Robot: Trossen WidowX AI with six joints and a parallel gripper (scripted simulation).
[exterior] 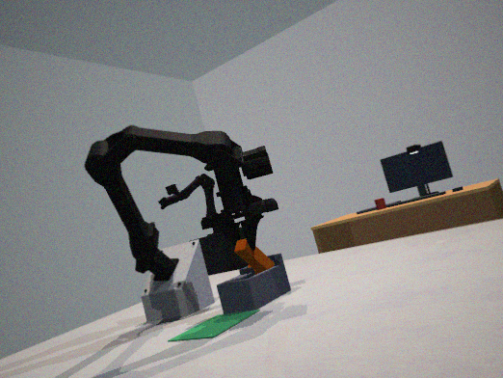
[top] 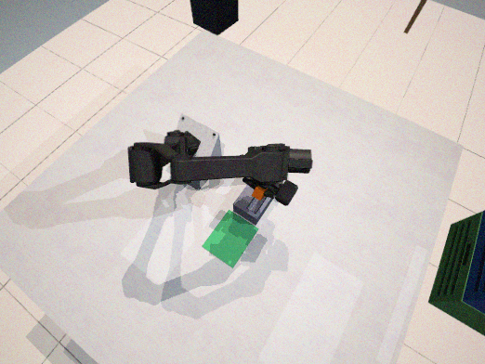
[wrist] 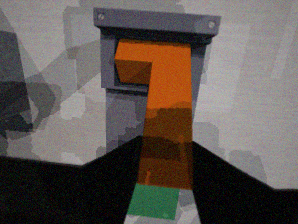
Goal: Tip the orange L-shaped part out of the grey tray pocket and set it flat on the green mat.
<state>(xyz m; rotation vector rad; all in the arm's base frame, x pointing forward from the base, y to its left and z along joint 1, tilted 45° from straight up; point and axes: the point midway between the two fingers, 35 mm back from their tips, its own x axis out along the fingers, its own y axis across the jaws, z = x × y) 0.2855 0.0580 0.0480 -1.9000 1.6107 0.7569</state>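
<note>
The orange L-shaped part [top: 258,193] [exterior: 260,259] [wrist: 171,85] is tilted, its straight end raised toward the mat side and its L-shaped end lower, at the far end of the tray. The grey tray [top: 243,213] [exterior: 235,295] [wrist: 157,21] stands beneath it; whether the L-shaped end still touches the pocket I cannot tell. My gripper [exterior: 248,244] [wrist: 165,144] is shut on the straight arm of the part, one finger on each side. In the top view the fingertips are hidden. The green mat [top: 222,246] [exterior: 207,329] [wrist: 153,202] lies flat beside the tray with nothing on it.
The arm's grey base [top: 197,127] [exterior: 166,306] stands on the table left of the tray. A green and blue bin [top: 457,265] is far off at the right. A desk [exterior: 385,230] with a monitor [exterior: 416,166] stands in the background.
</note>
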